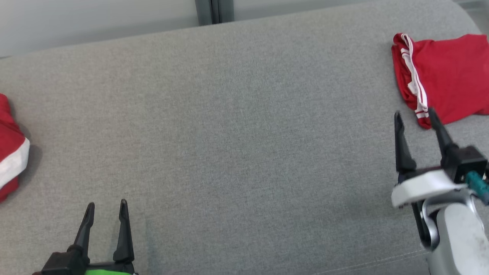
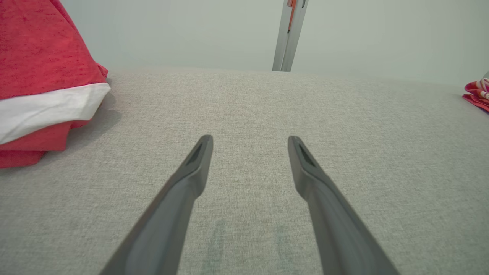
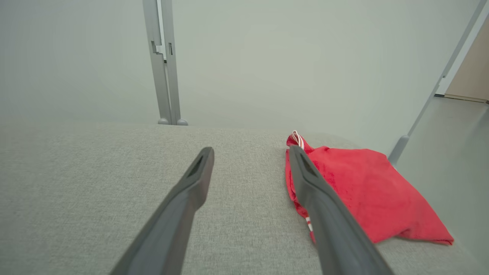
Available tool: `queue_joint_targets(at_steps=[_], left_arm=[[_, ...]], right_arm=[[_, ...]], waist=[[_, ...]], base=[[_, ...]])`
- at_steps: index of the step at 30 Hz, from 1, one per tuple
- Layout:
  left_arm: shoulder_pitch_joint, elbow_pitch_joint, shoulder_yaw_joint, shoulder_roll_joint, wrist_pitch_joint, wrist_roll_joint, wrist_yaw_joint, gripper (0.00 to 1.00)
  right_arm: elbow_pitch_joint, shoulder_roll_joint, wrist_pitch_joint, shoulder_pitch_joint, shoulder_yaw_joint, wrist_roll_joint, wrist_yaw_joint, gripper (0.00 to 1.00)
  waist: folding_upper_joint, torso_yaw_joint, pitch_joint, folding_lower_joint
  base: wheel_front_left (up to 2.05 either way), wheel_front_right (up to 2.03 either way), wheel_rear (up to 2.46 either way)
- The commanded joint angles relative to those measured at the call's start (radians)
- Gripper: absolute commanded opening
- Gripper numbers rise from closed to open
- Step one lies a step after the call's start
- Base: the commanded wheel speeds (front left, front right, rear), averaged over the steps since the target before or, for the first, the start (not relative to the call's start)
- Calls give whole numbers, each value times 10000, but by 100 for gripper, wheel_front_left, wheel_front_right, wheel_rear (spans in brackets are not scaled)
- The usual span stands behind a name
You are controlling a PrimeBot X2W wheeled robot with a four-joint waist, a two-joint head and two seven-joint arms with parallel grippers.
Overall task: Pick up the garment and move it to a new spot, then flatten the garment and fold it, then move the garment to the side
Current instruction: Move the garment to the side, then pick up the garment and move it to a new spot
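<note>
Grey cushion (image 1: 237, 126), broad middle stretch, garment (image 1: 450, 72) at right edge, right gripper (image 1: 414, 111) spread

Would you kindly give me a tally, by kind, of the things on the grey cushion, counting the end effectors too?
Red garments: 2 (striped red garment, white-banded red garment)
End effectors: 2 (left end effector, right end effector, both open)
Total: 4

Left pincer (image 1: 106, 206) low, fingers spread, empty, right pincer (image 1: 415, 113) raised, fingers apart, pale forearm (image 1: 458, 236) below
</note>
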Motion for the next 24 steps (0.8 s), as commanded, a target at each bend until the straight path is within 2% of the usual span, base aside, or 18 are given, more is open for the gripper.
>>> queue_joint_targets(at_steps=[1,6,11,19,24], left_arm=[[285,55,29,-14,-3,40,0,100],[744,265,-8,-33,-2,31,-1,100],[922,443,14,-38,-2,-130,-1,100],[848,481,-213,-36,-3,10,-1,100],[693,419,-269,-32,-2,52,-1,100]], right_arm=[[-225,-33,-27,567,66,-2,-19,100],[-782,452,-28,2417,288,81,-19,100],[-838,738,-28,3407,392,65,-19,100],[-634,816,-29,3773,731,399,-19,100],[-740,813,-29,3757,804,451,-19,100]], waist=[[-1,240,-1459,0],[-1,446,-2097,0],[-1,489,-2344,0],[-1,527,-2427,0],[-1,1034,-2388,0]], base=[[0,0,0],[0,0,0],[0,0,0],[0,0,0],[0,0,0]])
